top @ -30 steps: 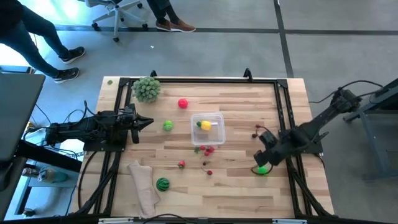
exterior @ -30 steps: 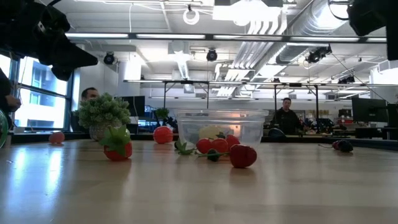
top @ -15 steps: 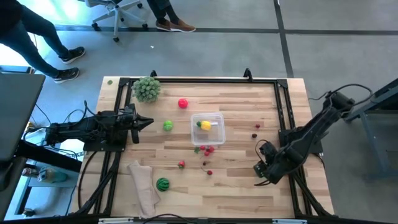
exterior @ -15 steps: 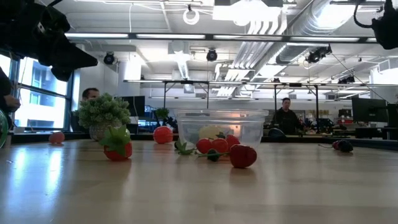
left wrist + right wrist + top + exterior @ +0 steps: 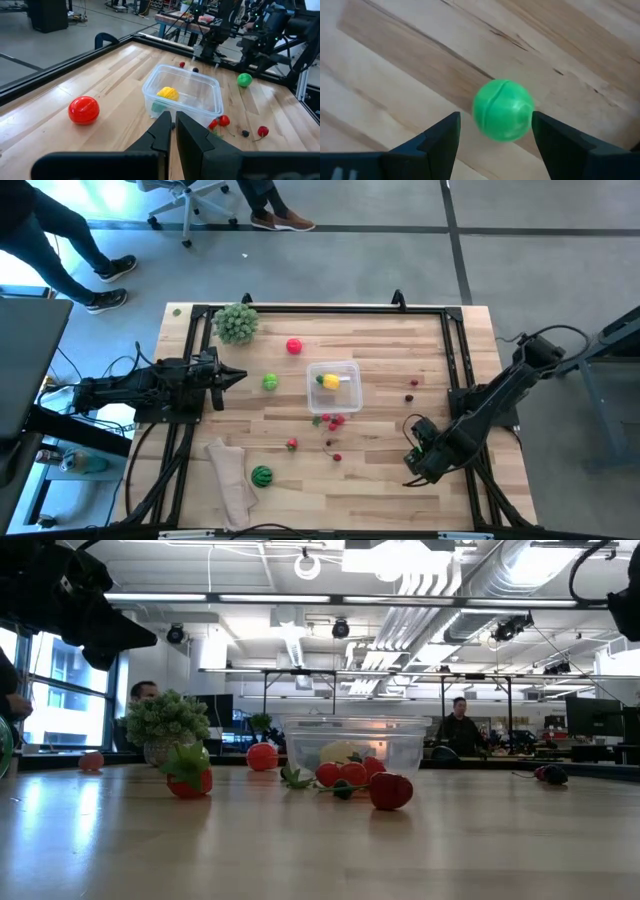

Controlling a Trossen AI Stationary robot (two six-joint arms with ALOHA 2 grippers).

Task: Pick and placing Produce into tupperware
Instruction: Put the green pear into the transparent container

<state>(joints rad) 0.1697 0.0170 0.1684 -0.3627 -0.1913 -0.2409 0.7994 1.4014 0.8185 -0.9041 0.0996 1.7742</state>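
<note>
Progress: early | clear square plastic tupperware (image 5: 334,385) holds one yellow toy fruit (image 5: 329,381) | right pincer (image 5: 495,137) gapes wide around small green ball (image 5: 503,110), well right of it | we judge most produce left.

Red toy fruits (image 5: 352,778) lie before the tupperware (image 5: 354,744).

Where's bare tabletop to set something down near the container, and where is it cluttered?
Free: the strip between the tupperware and the table's far rail, and the stretch from the watermelon ball toward the right tool. Crowded: just in front of the tupperware, where red pieces cluster.
</note>
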